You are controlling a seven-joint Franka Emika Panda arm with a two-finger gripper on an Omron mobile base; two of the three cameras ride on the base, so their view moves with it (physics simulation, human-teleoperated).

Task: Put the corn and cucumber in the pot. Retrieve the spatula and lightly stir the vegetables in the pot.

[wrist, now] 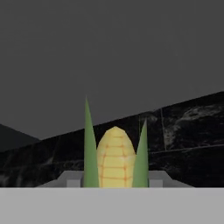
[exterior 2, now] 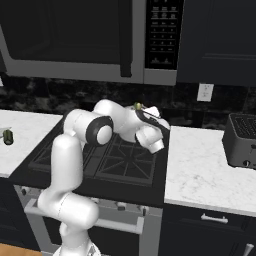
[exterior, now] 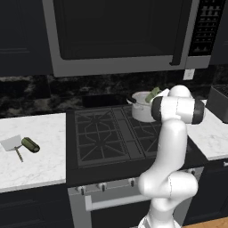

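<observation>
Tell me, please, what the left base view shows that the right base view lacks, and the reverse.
Left base alone: the spatula on the left counter, touching the cucumber, and the pot on the back burner. Both: a wall outlet above the right counter, the arm, corn held above the stove, the microwave, the toaster.

We see the yellow, green-husked corn cob (wrist: pixel 115 159) held above the silvery round pot (exterior: pixel 141 108); the dark-green cucumber cylinder (exterior: pixel 30 144) lies touching the grey-bladed spatula (exterior: pixel 13 145).

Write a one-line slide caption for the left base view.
Arm holds the corn over the pot at the stove's back right, while the cucumber and spatula wait on the left counter.
</observation>
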